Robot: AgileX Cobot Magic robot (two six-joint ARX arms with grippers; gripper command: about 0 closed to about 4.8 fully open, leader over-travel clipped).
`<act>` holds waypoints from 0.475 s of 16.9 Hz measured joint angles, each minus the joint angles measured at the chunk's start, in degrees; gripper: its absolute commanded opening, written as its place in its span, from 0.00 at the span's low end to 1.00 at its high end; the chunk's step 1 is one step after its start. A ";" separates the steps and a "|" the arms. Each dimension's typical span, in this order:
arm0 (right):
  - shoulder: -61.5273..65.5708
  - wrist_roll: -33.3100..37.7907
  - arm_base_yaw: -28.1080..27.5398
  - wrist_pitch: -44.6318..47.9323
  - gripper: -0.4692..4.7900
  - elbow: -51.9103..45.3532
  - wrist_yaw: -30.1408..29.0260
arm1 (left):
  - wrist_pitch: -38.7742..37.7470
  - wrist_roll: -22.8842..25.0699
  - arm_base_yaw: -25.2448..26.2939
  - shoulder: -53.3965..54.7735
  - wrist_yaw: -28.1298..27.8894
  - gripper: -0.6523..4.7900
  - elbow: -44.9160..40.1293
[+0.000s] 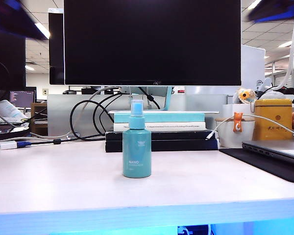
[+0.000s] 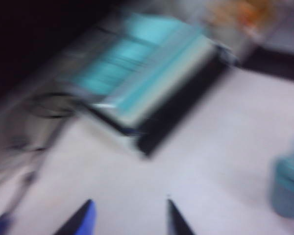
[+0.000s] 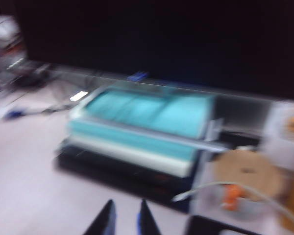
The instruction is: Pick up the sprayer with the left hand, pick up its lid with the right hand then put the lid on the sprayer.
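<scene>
The sprayer (image 1: 136,152), a small teal bottle with white NANO lettering and a paler nozzle, stands upright in the middle of the white desk. I cannot make out the clear lid as a separate thing. My left gripper (image 2: 130,201) is open with nothing between its fingers. It hovers high over the desk, and the sprayer (image 2: 289,188) shows blurred well off to one side. My right gripper (image 3: 127,201) has its fingers only a narrow gap apart, holding nothing, and points toward the book stack. In the exterior view both arms are dark blurs at the top corners, left (image 1: 14,17) and right (image 1: 274,10).
A stack of books (image 1: 159,128) lies behind the sprayer under a big black monitor (image 1: 152,41). Cables (image 1: 88,117) trail at the back left. A laptop on a black mat (image 1: 274,154), a yellow tin (image 1: 273,120) and a white pot (image 1: 235,129) crowd the right side.
</scene>
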 measured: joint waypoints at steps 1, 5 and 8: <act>-2.97 0.20 0.00 2.45 0.12 -2.62 2.45 | 2.12 -2.14 4.31 -3.23 1.25 0.39 -2.32; -15.39 4.07 0.00 14.67 0.08 -17.29 8.66 | 9.70 -16.52 22.69 -17.66 12.55 0.29 -15.87; -18.69 9.64 0.02 26.14 0.08 -26.32 11.72 | 9.88 -19.08 21.07 -27.61 8.59 0.28 -18.18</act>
